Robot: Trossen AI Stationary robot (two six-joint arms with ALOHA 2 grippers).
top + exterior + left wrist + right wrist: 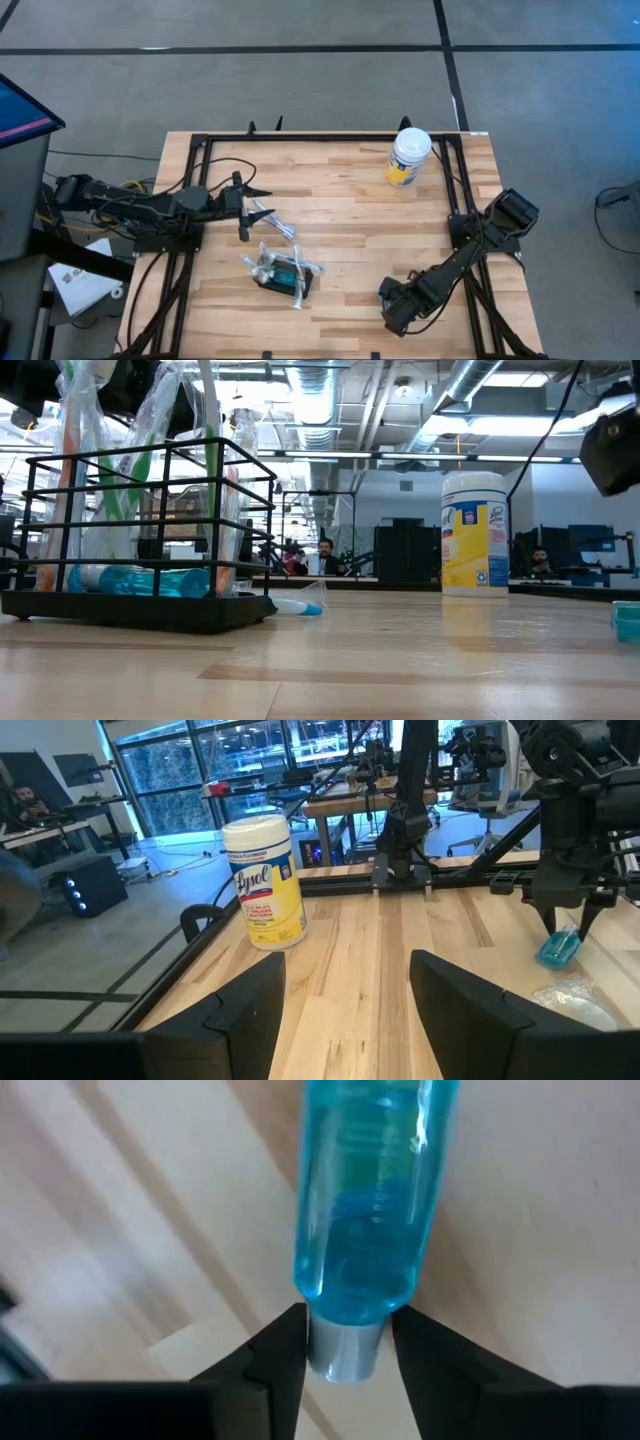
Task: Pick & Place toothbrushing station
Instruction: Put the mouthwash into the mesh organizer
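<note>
A: Where's the toothbrushing station (283,275) sitting?

B: On the bench (340,215), toward the front and a little left of middle. In the low view it's a black wire holder with wrapped brushes standing up in it and something blue lying along its base. Nothing is touching it.

A: And the arms?

B: The right tool (345,1342) is down low near the front right of the bench, well apart from the station. Its wrist view shows a clear blue tube with a silver cap (362,1220) right between its two fingers. They flank the cap closely, but I can't tell whether they're clamped on it or just about to be.

A: So which step is this?

B: My reading: gathering one of the loose items that belong to the station, with the right arm working at the grasp of that blue tube. The station itself isn't being moved.

A: The left side?

B: The left tool (243,208) hovers over the left part of the bench, fingers partly open with nothing between them, near a wrapped item (272,222) lying loose. A white-lidded wipes canister (408,156) stands at the far right, out of the way.

A: What does the next move need?

B: A firm hold on the cap end, since the tube is round and smooth and could slip or roll. Then a lift and a carry across to the station, coming in above its wire rim.
</note>
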